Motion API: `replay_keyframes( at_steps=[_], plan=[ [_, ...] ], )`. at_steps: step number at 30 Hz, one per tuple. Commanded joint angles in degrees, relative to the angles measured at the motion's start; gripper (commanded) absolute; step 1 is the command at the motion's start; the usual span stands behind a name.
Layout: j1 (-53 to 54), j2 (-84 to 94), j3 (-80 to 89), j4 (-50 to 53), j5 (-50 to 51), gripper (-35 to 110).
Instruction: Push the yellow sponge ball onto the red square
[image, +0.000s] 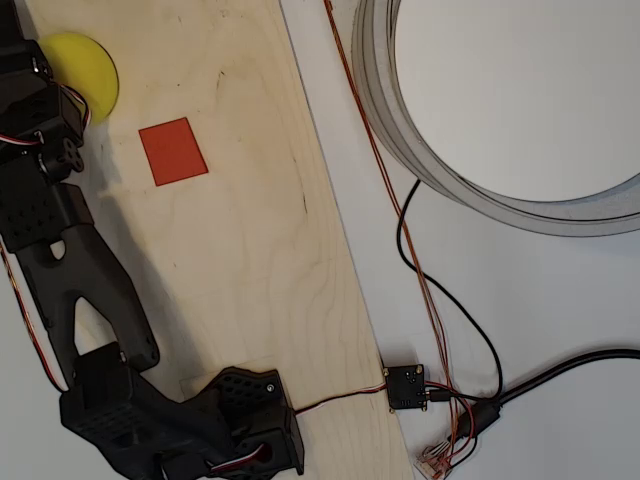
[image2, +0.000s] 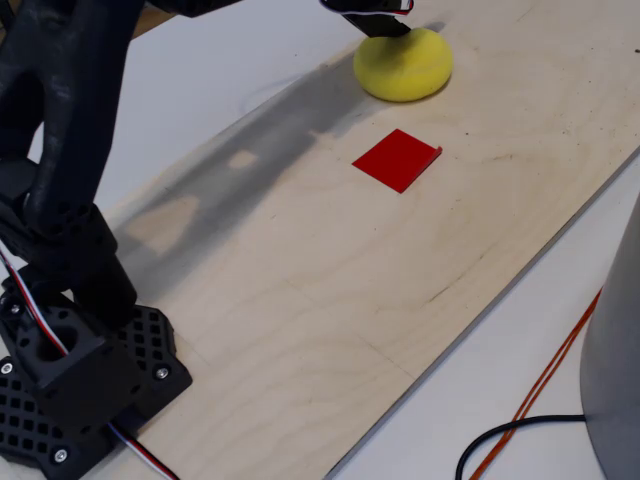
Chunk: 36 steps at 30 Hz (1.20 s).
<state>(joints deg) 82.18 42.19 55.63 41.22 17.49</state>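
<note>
The yellow sponge ball (image: 88, 68) lies at the far top-left corner of the wooden board (image: 260, 260), partly covered by the black arm. In the fixed view the ball (image2: 405, 65) sits just beyond the red square (image2: 397, 159), a small gap apart. The flat red square (image: 173, 151) lies below and to the right of the ball in the overhead view. My gripper (image2: 372, 20) presses on the ball's top-left side, its tip cut off by the picture's edge. In the overhead view the gripper (image: 40, 78) is at the ball's left. Its jaws are hidden.
The arm's base (image: 180, 425) stands at the board's near-left end (image2: 80, 370). A large grey ring (image: 470, 180) lies off the board at the right. Orange and black cables (image: 420, 290) and a small controller board (image: 405, 387) lie beside the board's edge.
</note>
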Motion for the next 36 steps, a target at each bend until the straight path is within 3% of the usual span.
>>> replay_keyframes(
  at_steps=[1,11,36],
  plan=[
    [1.4,4.0,4.4,0.5,0.9,30],
    [0.9,15.0,25.0,-8.8,1.1,29],
    [0.8,30.2,48.4,-15.3,2.0,29]
  ],
)
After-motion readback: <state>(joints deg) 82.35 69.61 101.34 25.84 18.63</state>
